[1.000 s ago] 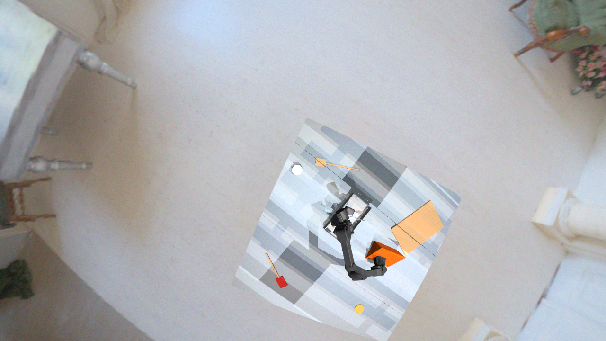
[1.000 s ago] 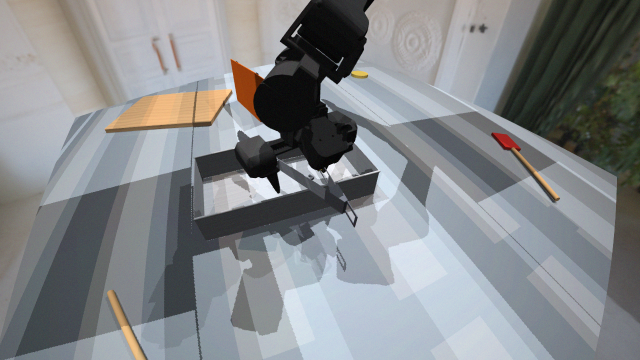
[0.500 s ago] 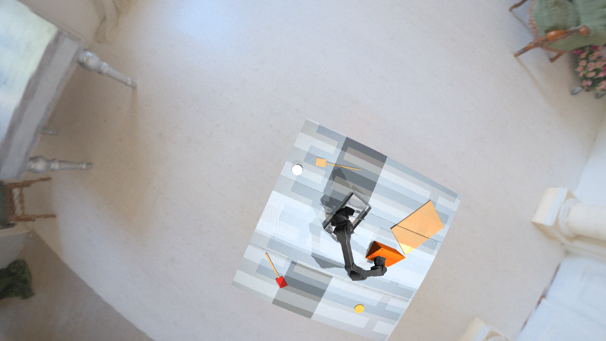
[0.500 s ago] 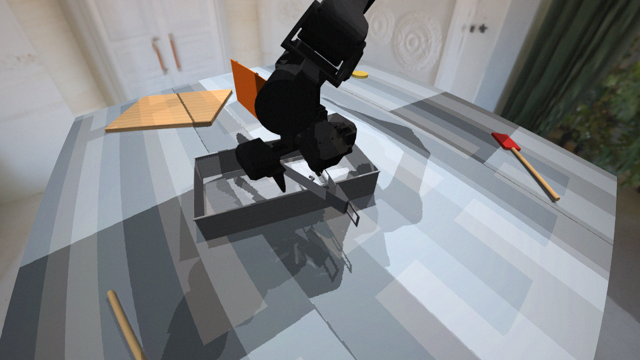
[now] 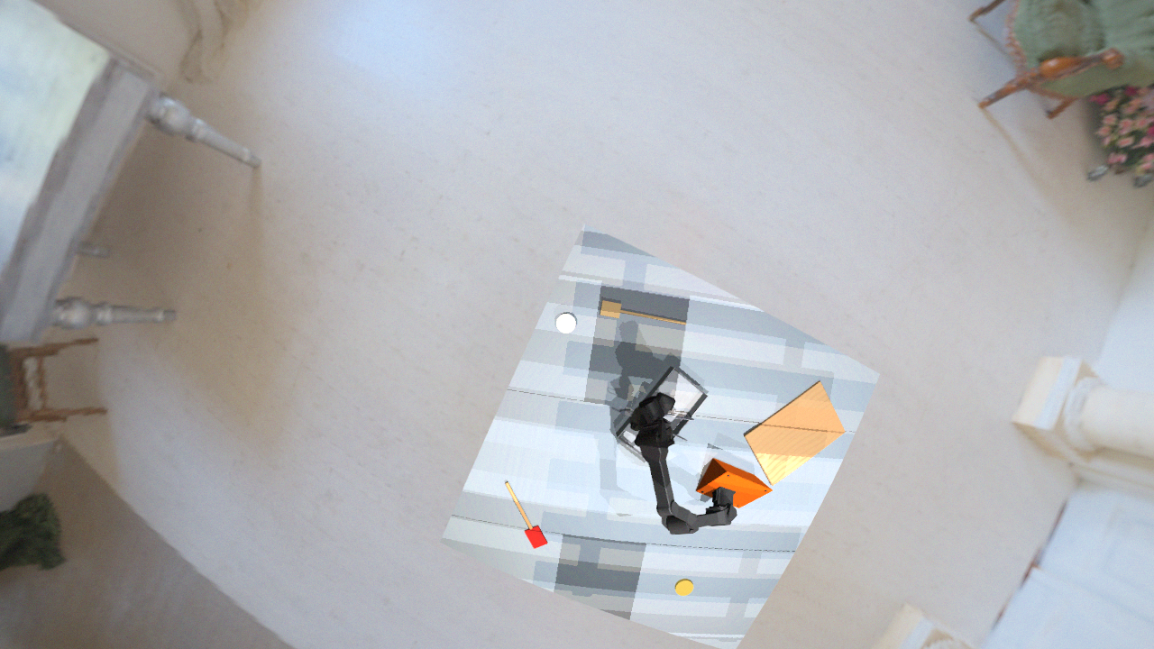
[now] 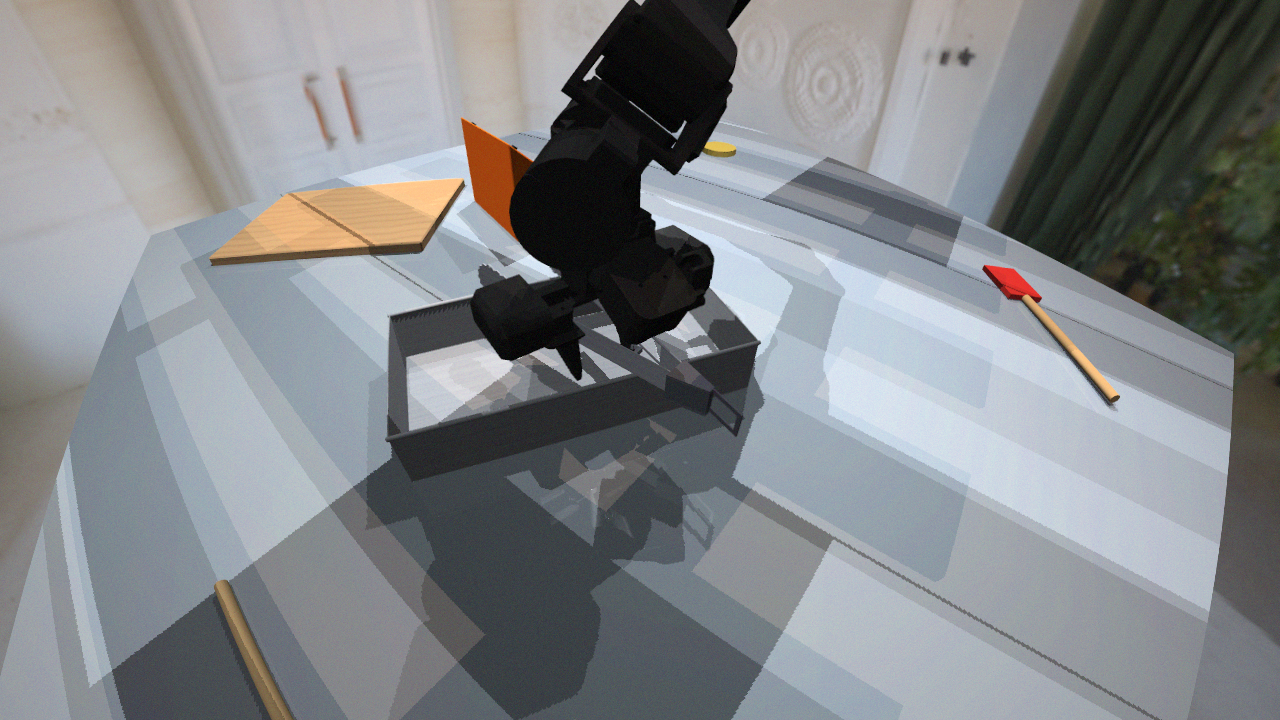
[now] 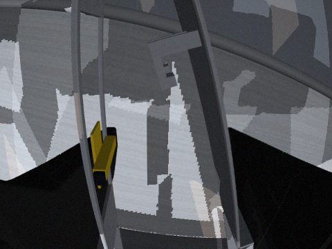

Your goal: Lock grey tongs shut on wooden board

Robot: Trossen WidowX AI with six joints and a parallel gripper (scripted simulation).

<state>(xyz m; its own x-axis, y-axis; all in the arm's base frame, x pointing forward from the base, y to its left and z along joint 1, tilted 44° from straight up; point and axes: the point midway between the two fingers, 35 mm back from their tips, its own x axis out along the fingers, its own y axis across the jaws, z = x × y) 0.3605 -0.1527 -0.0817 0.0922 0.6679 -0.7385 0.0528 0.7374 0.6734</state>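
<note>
The grey tongs [image 6: 687,392] [image 7: 209,131] lie across the dark roasting tin [image 5: 691,416] [image 6: 501,437] [image 7: 138,18], their looped hinge end jutting past its near wall in the exterior view. Their arms stand apart. A small yellow and black piece [image 7: 105,152] sits at the left arm in the wrist view. My gripper [image 6: 604,360] [image 7: 169,137] is down at the tin, part-closed, with a finger against the outer side of each arm; it is shut on the tongs. My wrist hides much of them from above. The wooden board [image 5: 794,432] [image 6: 340,223] lies apart from the tin and carries nothing.
An orange wedge-shaped block [image 5: 738,484] [image 6: 487,174] stands near the board and arm base. A red-headed spatula [image 5: 535,535] [image 6: 1011,282], a wooden spatula [image 5: 610,308] [image 6: 255,662], a white disc [image 5: 565,323] and a yellow disc [image 5: 684,587] [image 6: 719,149] lie farther out.
</note>
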